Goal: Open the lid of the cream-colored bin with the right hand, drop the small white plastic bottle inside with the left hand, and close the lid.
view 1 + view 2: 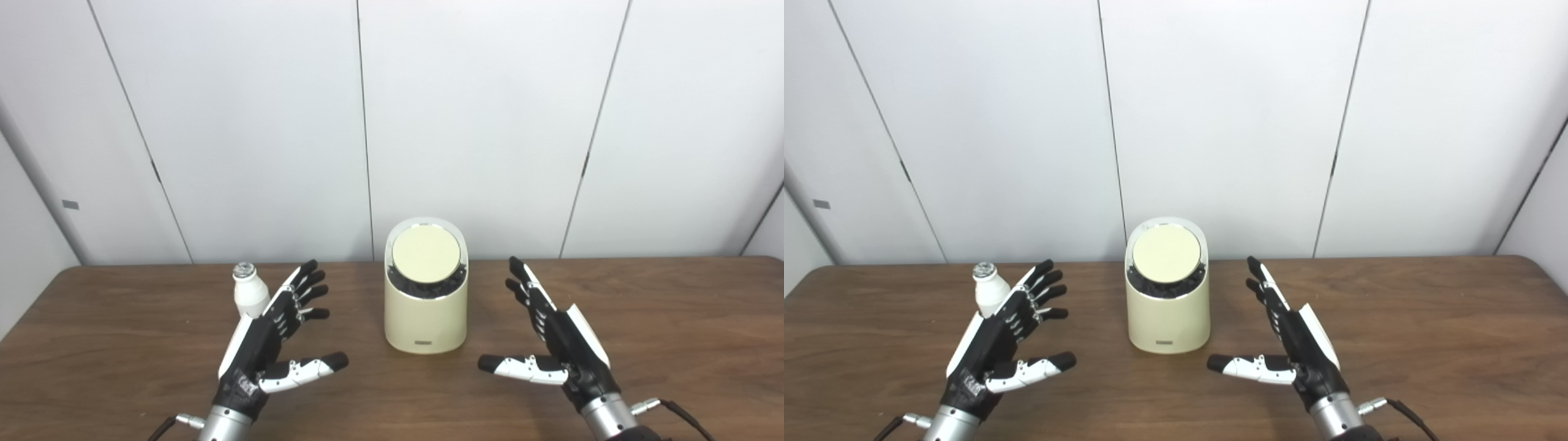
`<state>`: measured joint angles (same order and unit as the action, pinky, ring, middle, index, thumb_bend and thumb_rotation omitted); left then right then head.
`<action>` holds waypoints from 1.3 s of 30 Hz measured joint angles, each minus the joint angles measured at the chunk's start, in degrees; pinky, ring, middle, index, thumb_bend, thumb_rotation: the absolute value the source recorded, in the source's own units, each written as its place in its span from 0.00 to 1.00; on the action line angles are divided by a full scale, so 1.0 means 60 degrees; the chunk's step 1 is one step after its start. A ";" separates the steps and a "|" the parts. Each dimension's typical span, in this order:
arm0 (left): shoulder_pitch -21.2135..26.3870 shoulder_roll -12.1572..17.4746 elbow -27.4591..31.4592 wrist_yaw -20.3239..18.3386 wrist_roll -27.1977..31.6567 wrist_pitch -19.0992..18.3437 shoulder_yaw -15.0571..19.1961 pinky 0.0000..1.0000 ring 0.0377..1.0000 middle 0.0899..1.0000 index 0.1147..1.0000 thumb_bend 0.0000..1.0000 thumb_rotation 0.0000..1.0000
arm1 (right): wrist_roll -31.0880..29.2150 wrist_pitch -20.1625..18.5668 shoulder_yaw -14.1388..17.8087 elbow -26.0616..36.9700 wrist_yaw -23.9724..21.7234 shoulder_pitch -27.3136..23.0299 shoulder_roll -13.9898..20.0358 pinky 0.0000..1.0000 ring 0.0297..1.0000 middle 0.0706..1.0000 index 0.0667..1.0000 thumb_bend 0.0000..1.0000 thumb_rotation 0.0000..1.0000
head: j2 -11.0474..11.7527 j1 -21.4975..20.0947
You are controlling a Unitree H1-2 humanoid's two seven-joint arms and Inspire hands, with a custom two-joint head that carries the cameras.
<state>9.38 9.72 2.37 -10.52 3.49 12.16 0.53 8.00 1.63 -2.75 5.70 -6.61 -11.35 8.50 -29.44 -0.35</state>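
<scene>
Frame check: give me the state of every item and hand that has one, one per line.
bin lid: closed
cream-colored bin: upright on the table
white bottle: upright, capped, not held
left hand: open, empty
right hand: open, empty

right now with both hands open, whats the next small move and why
Probably bring the right hand in toward the lid of the cream bin. The lid sits shut, the hand is open and apart from the bin, and the bottle stands ungrasped behind the open left hand, so opening comes first.
</scene>
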 measured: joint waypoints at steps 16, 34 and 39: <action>0.0000 0.0000 -0.0007 0.0016 -0.0025 0.0000 0.0000 0.75 0.86 0.90 0.96 0.89 0.25 | 0.0029 0.0013 -0.0013 -0.0017 0.0002 -0.0002 -0.0021 0.97 0.95 1.00 1.00 0.94 0.33 | 0.0073 0.0058; 0.0185 0.0001 -0.0423 -0.0003 -0.0042 0.0366 -0.0041 0.75 0.87 0.91 0.96 0.87 0.24 | 0.1455 -0.0901 -0.0097 -0.0202 0.0749 -0.1712 -0.0447 0.95 0.97 0.98 1.00 0.84 0.32 | 0.0278 -0.0029; 0.0204 0.0001 -0.0429 -0.0006 -0.0045 0.0367 -0.0058 0.75 0.86 0.91 0.97 0.87 0.24 | 0.1905 -0.1688 -0.0230 -0.0204 0.0799 -0.2257 -0.0587 0.94 0.96 0.96 0.98 0.87 0.31 | 0.0264 -0.0073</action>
<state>10.60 9.73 -0.20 -10.56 3.22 14.36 0.18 19.43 -8.50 -4.13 4.48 -1.82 -24.89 4.98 -27.86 -0.79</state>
